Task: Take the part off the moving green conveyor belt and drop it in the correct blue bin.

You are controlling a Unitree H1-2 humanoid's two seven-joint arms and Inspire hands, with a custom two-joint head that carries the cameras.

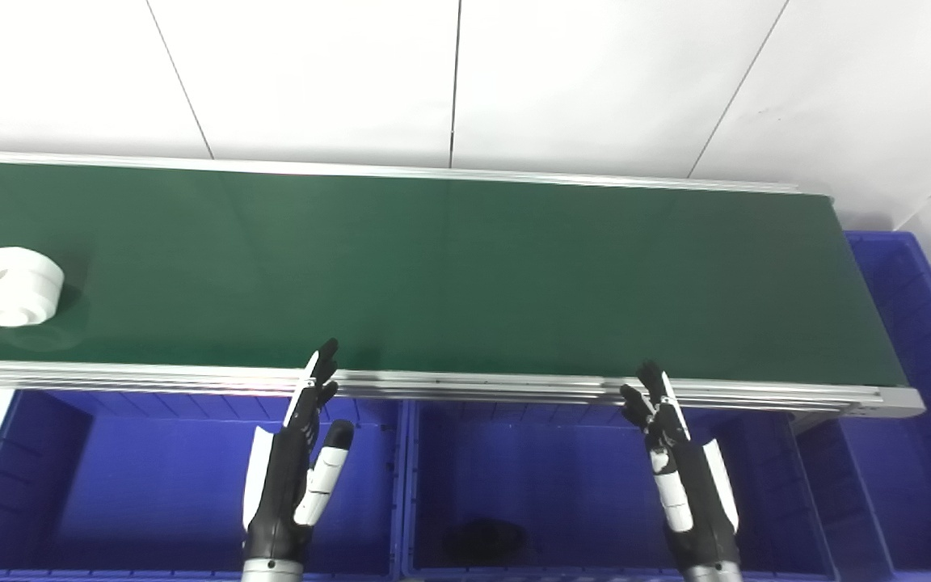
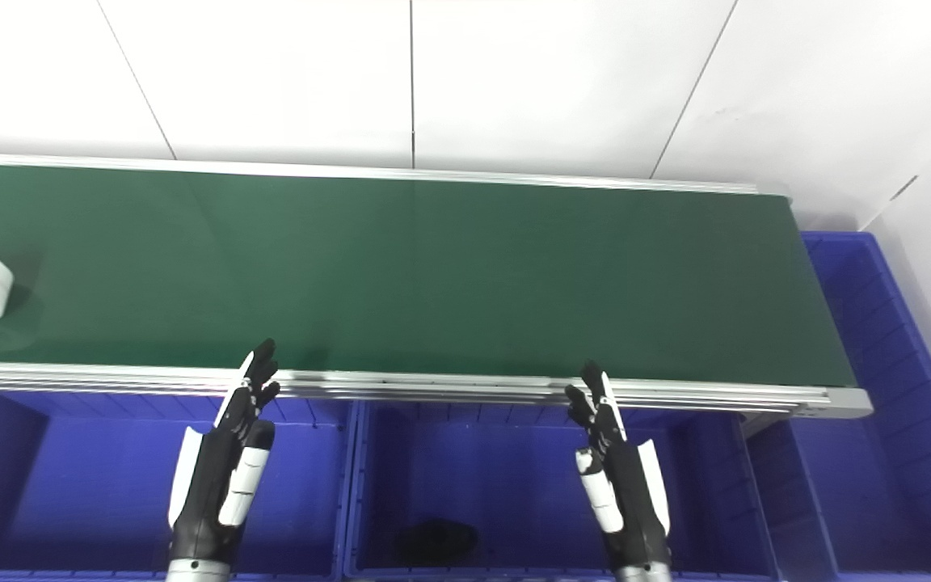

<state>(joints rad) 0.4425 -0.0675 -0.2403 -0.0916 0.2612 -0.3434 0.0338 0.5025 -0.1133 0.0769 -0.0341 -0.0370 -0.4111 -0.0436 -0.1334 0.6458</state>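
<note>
Item: white part (image 1: 9, 286), riding the green belt (image 1: 449, 267) at nine o'clock, well apart from both hands. We are waiting, left hand (image 1: 292, 469) and right hand (image 1: 688, 473) hovering over the blue bins (image 1: 150, 477), fingers extended, slightly apart, holding nothing. Next, we judge, the left hand is still hovering open, well apart from the part.

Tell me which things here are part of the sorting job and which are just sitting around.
Part of the job:
white ring-shaped part at the belt's left end
green conveyor belt
blue bins along the near side
left hand, open
right hand, open

Just lying about:
dark object in the middle bin, too blurred to identify
white wall panels
</note>
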